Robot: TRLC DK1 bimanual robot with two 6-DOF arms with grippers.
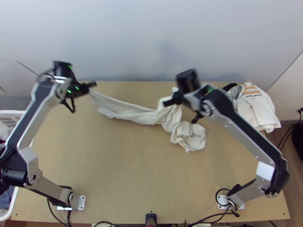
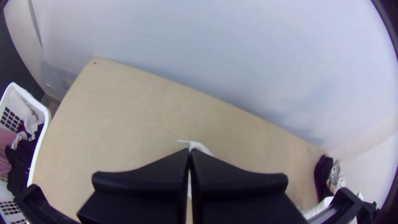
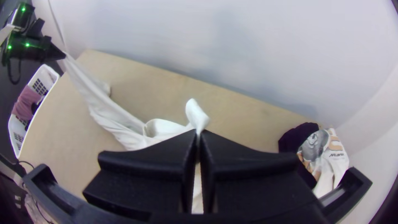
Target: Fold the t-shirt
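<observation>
Here, left gripper (image 1: 92, 84) and right gripper (image 1: 166, 103) pinch the t-shirt (image 1: 138, 115); a white basket (image 2: 44, 113) holds clothes (image 2: 24, 159).

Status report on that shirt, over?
Left pincer gripping one end, right pincer gripping partway along. T-shirt bunched, not folded. Other clothes at far right corner.

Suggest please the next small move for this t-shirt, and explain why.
Probably the right gripper should release and regrip nearer the crumpled end of the t-shirt: cloth lies bunched beyond it, while the left gripper holds the other end, stretched narrow.
</observation>
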